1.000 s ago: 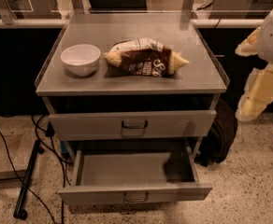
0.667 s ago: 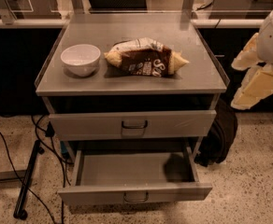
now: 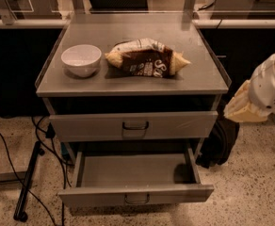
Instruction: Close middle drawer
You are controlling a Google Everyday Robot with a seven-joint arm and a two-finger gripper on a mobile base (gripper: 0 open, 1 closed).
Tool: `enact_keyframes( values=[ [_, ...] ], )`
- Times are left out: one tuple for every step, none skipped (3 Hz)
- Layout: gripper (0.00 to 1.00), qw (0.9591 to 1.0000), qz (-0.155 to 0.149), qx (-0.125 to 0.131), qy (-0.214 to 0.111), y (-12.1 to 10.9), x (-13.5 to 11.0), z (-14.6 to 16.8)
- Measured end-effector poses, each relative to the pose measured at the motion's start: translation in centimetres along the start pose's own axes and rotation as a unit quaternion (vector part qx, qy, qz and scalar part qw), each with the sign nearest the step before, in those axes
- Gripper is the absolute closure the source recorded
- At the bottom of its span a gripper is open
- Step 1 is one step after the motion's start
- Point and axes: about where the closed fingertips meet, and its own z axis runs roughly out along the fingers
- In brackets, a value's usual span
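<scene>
Middle drawer: seen lowest and nearest, pulled well out of the cabinet, its grey tray exposed; a small loop handle is centred on the low front panel.
Step in hand: the approach, it is judged; the panel is not yet touched by the gripper.
Next move: the gripper is to be brought down in front of the panel, set near the handle, and pushed straight in.
Heading: the long axis is laid left to right; the front is faced toward the camera, so closing is judged to run away from it.
Upper drawer: taller-fronted, set just above and behind.
Gripper: held at the right edge, beside the cabinet and well apart from the panel; it is nearly closed.
Worktop: a white bowl and a snack bag are carried, side by side.
</scene>
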Motion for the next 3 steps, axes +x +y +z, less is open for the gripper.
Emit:
enact_keyframes(
  values=[
    [1.0, 0.9994, 0.011, -0.029, -0.012, 2.5, 2.7, 7.0],
    [1.0, 0.9988, 0.016, -0.046, -0.008, 4.1, 3.8, 9.7],
    [1.0, 0.9989, 0.005, -0.047, 0.005, 4.8, 4.6, 10.1]
  ],
)
